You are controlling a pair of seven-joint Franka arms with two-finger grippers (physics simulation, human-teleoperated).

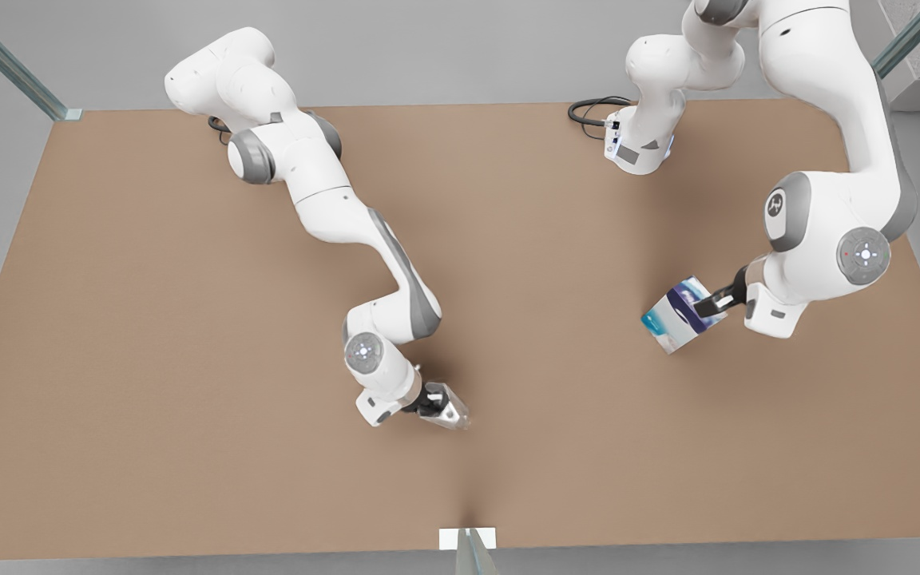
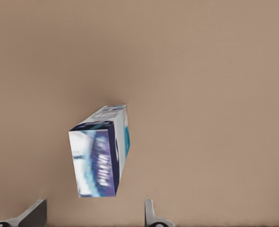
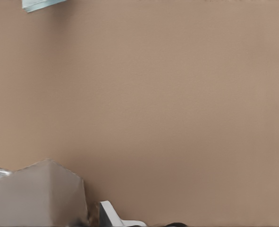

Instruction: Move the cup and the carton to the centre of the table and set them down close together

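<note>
The carton (image 1: 677,317), white with a dark blue band and teal print, sits tilted towards the front view's right on the tan table (image 1: 188,359). My left gripper (image 1: 714,302) hovers at its edge. In the left wrist view the carton (image 2: 99,158) lies just beyond my fingertips (image 2: 151,213), which stand wide apart and open with nothing between them. The pale grey faceted cup (image 1: 452,414) is low over the table, near its front middle. My right gripper (image 1: 430,402) is shut on it. Close up, the cup (image 3: 35,196) sits against one finger (image 3: 110,213).
Both arm bases stand at the table's far edge, with a black cable (image 1: 588,112) by one of them. Metal frame posts rise at the far corners, and a white bracket (image 1: 468,539) sits at the front edge. Bare tabletop lies between the cup and the carton.
</note>
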